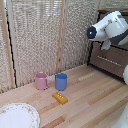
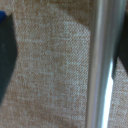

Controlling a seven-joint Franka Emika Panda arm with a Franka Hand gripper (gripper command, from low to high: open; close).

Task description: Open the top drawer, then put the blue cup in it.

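Arm: I see my white arm (image 1: pixel 107 27) up high at the exterior view's right, in front of the dark brown dresser (image 1: pixel 116 56).
Top drawer: the top drawer (image 1: pixel 119 50) is at the far right of the exterior view, partly hidden by my arm. I cannot tell if it is open at all.
Handle: in the wrist view a shiny silver bar (image 2: pixel 101 64) runs straight up and down the picture, very close to the camera. It may be the drawer handle, but I cannot be sure.
Fingers: I see dark blurry shapes at both edges of the wrist view, one on each side of the silver bar. The fingers (image 2: pixel 65 64) are wide apart, not holding the bar.
Blue cup: the blue cup (image 1: pixel 61 81) stands upright on the wooden surface (image 1: pixel 95 97), well apart from the dresser.
Pink mug: the pink mug (image 1: pixel 41 81) stands just beside the blue cup, on the exterior view's left.
Yellow block: a small yellow block (image 1: pixel 60 97) lies near the cup, closer to the camera.
Plate: a white plate (image 1: pixel 17 116) sits at the near left corner.
Wall: a woven screen (image 1: pixel 45 35) stands behind the cups.
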